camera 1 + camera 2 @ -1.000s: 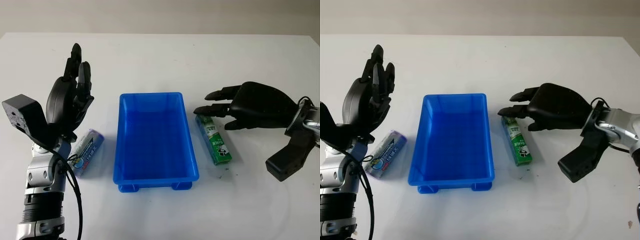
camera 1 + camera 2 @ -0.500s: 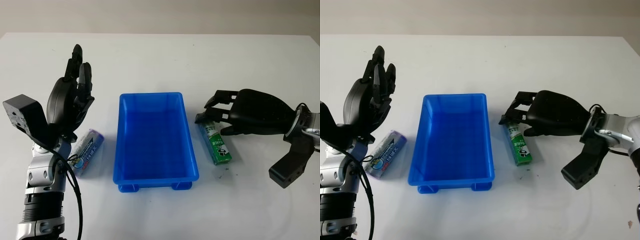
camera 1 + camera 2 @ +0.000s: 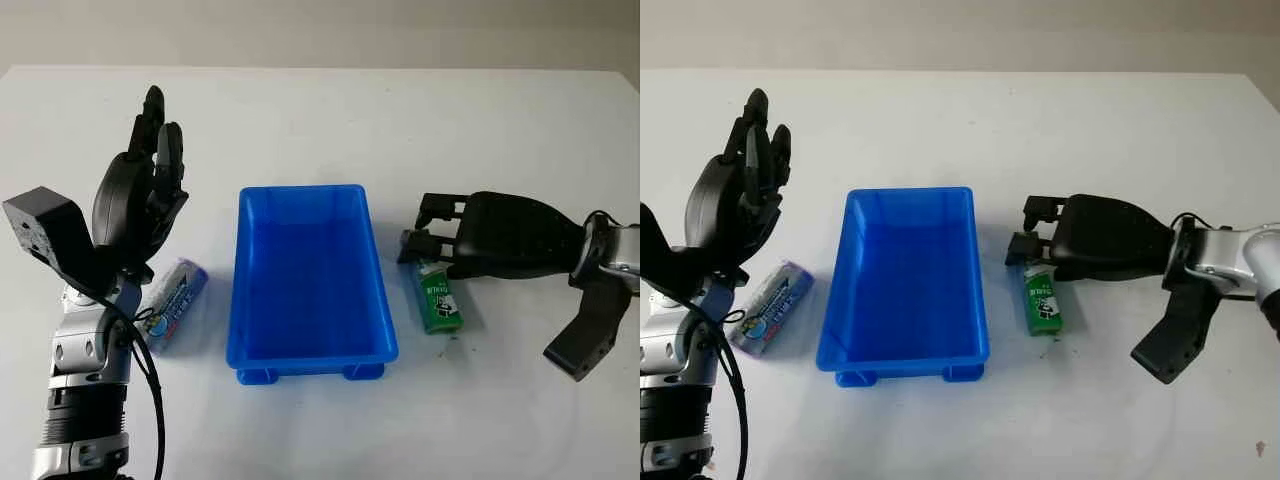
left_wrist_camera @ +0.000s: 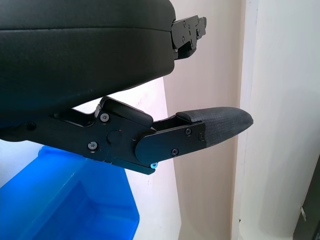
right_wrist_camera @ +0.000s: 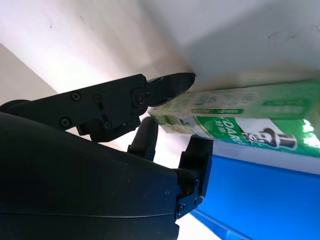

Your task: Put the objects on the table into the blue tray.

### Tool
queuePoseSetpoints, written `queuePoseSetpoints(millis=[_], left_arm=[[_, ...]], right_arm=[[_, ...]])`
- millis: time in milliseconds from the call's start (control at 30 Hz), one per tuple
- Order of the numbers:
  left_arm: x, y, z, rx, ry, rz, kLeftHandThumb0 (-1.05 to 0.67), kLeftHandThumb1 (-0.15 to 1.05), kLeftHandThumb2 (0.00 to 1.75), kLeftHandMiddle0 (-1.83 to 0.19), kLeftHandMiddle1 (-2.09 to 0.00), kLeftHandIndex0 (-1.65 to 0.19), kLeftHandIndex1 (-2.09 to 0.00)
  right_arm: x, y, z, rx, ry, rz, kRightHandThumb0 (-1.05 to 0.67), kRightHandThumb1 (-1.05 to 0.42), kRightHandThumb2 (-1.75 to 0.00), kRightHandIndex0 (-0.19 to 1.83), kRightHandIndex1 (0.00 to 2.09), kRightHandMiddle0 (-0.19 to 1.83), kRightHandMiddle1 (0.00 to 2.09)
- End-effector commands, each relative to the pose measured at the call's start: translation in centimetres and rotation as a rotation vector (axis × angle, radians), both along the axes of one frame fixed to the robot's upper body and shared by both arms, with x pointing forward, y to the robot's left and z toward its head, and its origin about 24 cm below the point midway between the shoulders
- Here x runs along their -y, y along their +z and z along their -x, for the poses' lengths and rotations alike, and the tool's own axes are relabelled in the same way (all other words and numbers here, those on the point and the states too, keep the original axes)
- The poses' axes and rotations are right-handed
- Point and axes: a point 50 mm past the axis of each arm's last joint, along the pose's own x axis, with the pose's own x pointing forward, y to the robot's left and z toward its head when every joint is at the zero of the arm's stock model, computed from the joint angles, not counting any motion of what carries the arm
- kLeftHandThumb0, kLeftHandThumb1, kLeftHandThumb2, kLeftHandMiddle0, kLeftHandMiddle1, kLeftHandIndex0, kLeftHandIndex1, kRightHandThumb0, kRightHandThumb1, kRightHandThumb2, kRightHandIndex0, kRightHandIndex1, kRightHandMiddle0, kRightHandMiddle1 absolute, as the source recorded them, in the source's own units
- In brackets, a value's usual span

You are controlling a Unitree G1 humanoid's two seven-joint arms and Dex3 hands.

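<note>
- Since a second ago the right robot hand [image 3: 432, 243] has dropped from a hover onto the far end of the green toothpaste box [image 3: 438, 300], and its fingers [image 5: 165, 86] have gone from stretched out to curled around that end; the box itself has not shifted on the bench [image 3: 500, 420].
- Nearest item: a pale cylindrical packet [image 3: 172, 303] lying on the bench just left of the blue tray [image 3: 310, 285], its long axis slanting away and to the right.
- Toothpaste box lies just right of the tray, close to its wall but apart from it, long axis running near-to-far with a slight slant (roughly parallel to the tray's long side).
- Right robot hand comes in from the right, across the box's axis; the wrist view shows fingers on both sides of the box end, so I judge the grip still closing on it, box not yet lifted.
- Key relation: tray lies directly left of the box, so the coming move is likely a lift and short carry leftward.
- Left robot hand [image 3: 145, 190] is open, raised above the packet, holding nothing.
- Tray interior holds nothing yet.
</note>
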Motion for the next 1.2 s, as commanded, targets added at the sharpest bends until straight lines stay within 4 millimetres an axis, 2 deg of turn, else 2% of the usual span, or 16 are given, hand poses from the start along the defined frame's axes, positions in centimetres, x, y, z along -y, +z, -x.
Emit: queuePoseSetpoints(millis=[0, 133, 233, 267, 333, 367, 400, 433, 500, 533, 633, 700, 767, 900, 967, 1167], left_arm=[[-0.3, 0.9, 0.1, 0.031, 0.008, -0.017, -0.74, 1.05, 0.64, 0.19, 0.00, 0.19, 0.00], [-0.4, 0.9, 0.2, 0.028, 0.004, -0.010, -0.73, 1.05, 0.63, 0.19, 0.00, 0.19, 0.00], [-0.3, 1.0, 0.2, 0.023, -0.001, -0.008, -0.73, 1.05, 0.62, 0.19, 0.00, 0.19, 0.00], [-0.3, 1.0, 0.2, 0.021, 0.000, -0.009, -0.73, 1.05, 0.62, 0.19, 0.00, 0.19, 0.00], [-0.3, 1.0, 0.3, 0.022, 0.001, -0.009, -0.74, 1.05, 0.62, 0.19, 0.00, 0.19, 0.00], [-0.3, 1.0, 0.3, 0.022, 0.002, -0.009, -0.74, 1.05, 0.62, 0.19, 0.00, 0.19, 0.00], [-0.2, 1.0, 0.3, 0.023, 0.001, -0.007, -0.74, 1.05, 0.62, 0.19, 0.00, 0.19, 0.00], [-0.2, 1.0, 0.3, 0.023, -0.001, -0.007, -0.73, 1.05, 0.62, 0.19, 0.00, 0.19, 0.00], [-0.2, 1.0, 0.3, 0.021, -0.003, -0.003, -0.73, 1.05, 0.62, 0.19, 0.00, 0.19, 0.00], [-0.2, 0.9, 0.3, 0.019, -0.002, -0.003, -0.73, 1.05, 0.62, 0.19, 0.00, 0.19, 0.00], [-0.1, 0.9, 0.2, 0.016, 0.001, -0.001, -0.73, 1.05, 0.61, 0.19, 0.00, 0.19, 0.00], [-0.1, 0.8, 0.2, 0.016, 0.003, 0.002, -0.73, 1.05, 0.61, 0.19, 0.00, 0.19, 0.00], [-0.1, 0.8, 0.2, 0.015, 0.001, -0.001, -0.73, 1.05, 0.61, 0.19, 0.00, 0.19, 0.00], [-0.1, 0.8, 0.2, 0.012, 0.003, -0.009, -0.74, 1.05, 0.61, 0.19, 0.00, 0.19, 0.00], [-0.1, 0.8, 0.1, 0.013, 0.004, -0.006, -0.73, 1.05, 0.61, 0.19, 0.00, 0.19, 0.00], [-0.2, 0.8, 0.2, 0.016, 0.006, -0.009, -0.72, 1.05, 0.62, 0.19, 0.00, 0.19, 0.00]], right_arm=[[0.8, -0.4, 0.3, -0.029, -0.021, 0.059, -0.36, -1.00, -0.06, 0.18, 1.55, 0.30, 1.30], [0.8, -0.9, 0.4, -0.040, -0.022, 0.099, -0.39, -0.99, -0.05, 0.20, 1.59, 0.31, 1.34], [0.8, -1.4, 0.5, -0.021, -0.014, 0.102, -0.35, -0.98, -0.05, 0.23, 1.72, 0.30, 1.46], [0.8, -1.6, 0.5, -0.012, -0.012, 0.108, -0.35, -0.99, -0.06, 0.25, 1.77, 0.29, 1.50], [0.9, -1.7, 0.4, -0.007, -0.028, 0.108, -0.36, -1.03, -0.07, 0.24, 2.00, 0.23, 1.68], [0.8, -1.6, 0.4, -0.005, -0.040, 0.095, -0.37, -1.04, -0.08, 0.30, 2.05, 0.22, 1.73], [0.8, -1.6, 0.4, 0.002, -0.053, 0.080, -0.44, -1.04, -0.20, 0.55, 2.07, 0.27, 1.94], [0.8, -1.5, 0.4, 0.010, -0.065, 0.060, -0.48, -1.05, -0.26, 0.72, 2.08, 0.36, 2.02], [0.7, -1.3, 0.2, 0.022, -0.091, 0.037, -0.57, -1.05, -0.35, 1.07, 2.09, 0.60, 2.08], [0.8, -1.2, 0.1, 0.025, -0.108, 0.029, -0.58, -1.05, -0.38, 1.14, 2.09, 0.66, 2.09], [1.1, -0.4, -0.5, 0.064, -0.158, 0.037, -0.56, -1.05, -0.39, 1.02, 2.09, 0.60, 2.09], [1.2, 0.3, -0.9, 0.092, -0.185, 0.019, -0.54, -1.05, -0.36, 0.91, 2.09, 0.45, 2.08], [1.4, 1.1, -1.3, 0.131, -0.215, -0.029, -0.54, -1.05, -0.32, 0.86, 2.09, 0.41, 2.09], [1.7, 3.0, -2.3, 0.223, -0.275, -0.087, -0.53, -1.05, -0.29, 0.82, 2.09, 0.56, 2.09], [1.8, 4.0, -2.8, 0.274, -0.288, -0.098, -0.54, -1.05, -0.31, 0.82, 2.09, 0.58, 2.09], [1.9, 6.7, -3.9, 0.347, -0.321, -0.167, -0.52, -1.05, -0.24, 0.85, 2.09, 0.62, 2.09]])
